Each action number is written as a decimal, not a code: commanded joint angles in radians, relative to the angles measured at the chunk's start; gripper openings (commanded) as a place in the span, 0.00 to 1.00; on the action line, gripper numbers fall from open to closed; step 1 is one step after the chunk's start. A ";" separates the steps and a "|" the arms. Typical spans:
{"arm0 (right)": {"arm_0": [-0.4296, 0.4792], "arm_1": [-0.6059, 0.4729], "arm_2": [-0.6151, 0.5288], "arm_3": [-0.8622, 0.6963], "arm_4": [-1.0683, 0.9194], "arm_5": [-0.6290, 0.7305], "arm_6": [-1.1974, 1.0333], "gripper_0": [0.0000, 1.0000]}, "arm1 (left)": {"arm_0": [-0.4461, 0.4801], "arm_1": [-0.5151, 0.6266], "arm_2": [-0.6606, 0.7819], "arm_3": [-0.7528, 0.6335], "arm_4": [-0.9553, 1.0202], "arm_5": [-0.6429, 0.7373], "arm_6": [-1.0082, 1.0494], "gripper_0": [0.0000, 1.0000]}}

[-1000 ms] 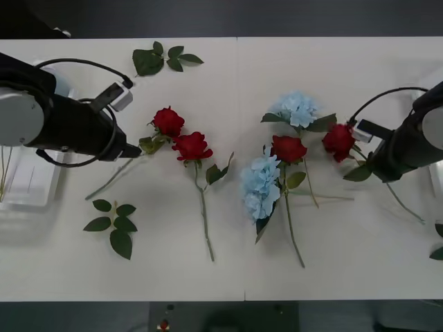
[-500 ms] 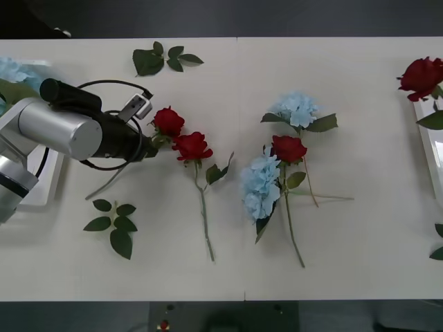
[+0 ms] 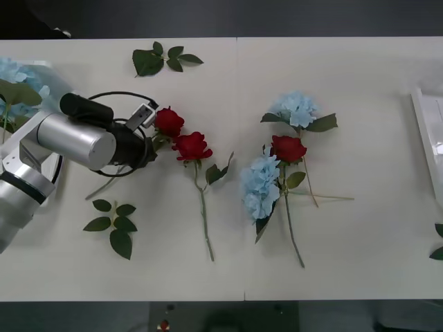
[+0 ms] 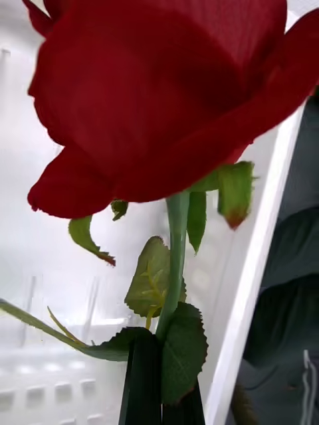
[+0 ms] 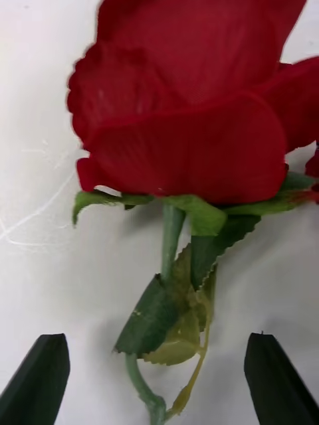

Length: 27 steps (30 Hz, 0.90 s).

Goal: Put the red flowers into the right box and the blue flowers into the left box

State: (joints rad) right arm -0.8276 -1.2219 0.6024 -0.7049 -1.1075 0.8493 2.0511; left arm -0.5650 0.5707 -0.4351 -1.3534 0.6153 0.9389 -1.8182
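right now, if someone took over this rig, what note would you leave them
Left gripper: open, black fingers either side of the stem of a deep-red artificial rose lying on the white table, not yet gripped.
Right gripper: shut on the green stem of another deep-red rose, held over the shallow white plastic tray.
Done: a pale sky-blue flower cluster lies at the table's left edge.
Left: three red roses on the table, two blue clusters mid-table, plus the held rose to drop. Loose green leaf sprigs stay.
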 commanded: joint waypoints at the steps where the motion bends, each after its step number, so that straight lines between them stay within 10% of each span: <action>1: -0.030 0.079 -0.052 0.061 0.092 -0.075 -0.054 0.00 | -0.027 0.009 -0.040 0.023 -0.006 -0.048 0.010 0.74; 6: -0.030 0.136 -0.061 0.131 0.124 -0.156 -0.063 0.00 | -0.027 0.005 -0.066 0.054 -0.006 -0.092 0.013 0.63; 9: -0.030 0.151 -0.061 0.148 0.133 -0.182 -0.065 0.00 | -0.027 0.001 -0.068 0.057 -0.003 -0.094 0.014 0.00; 12: -0.028 0.153 -0.061 0.148 0.133 -0.182 -0.060 0.00 | -0.027 0.003 -0.068 0.054 0.003 -0.094 0.014 0.00; 17: -0.030 0.153 -0.064 0.148 0.095 -0.173 -0.043 0.84 | -0.026 0.011 -0.053 0.003 0.029 -0.074 0.031 0.00; 19: -0.030 0.151 -0.066 0.140 0.041 -0.142 -0.038 1.00 | -0.026 0.023 -0.027 -0.026 0.080 -0.052 0.037 0.00; 27: -0.050 0.125 -0.078 0.002 -0.132 0.097 -0.052 1.00 | 0.050 0.101 0.142 -0.236 0.277 0.058 0.037 0.00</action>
State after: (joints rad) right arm -0.8281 -1.0508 0.5435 -0.6299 -1.1979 0.8992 2.0201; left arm -0.5544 0.6212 -0.3848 -1.4783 0.8455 0.9750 -1.8176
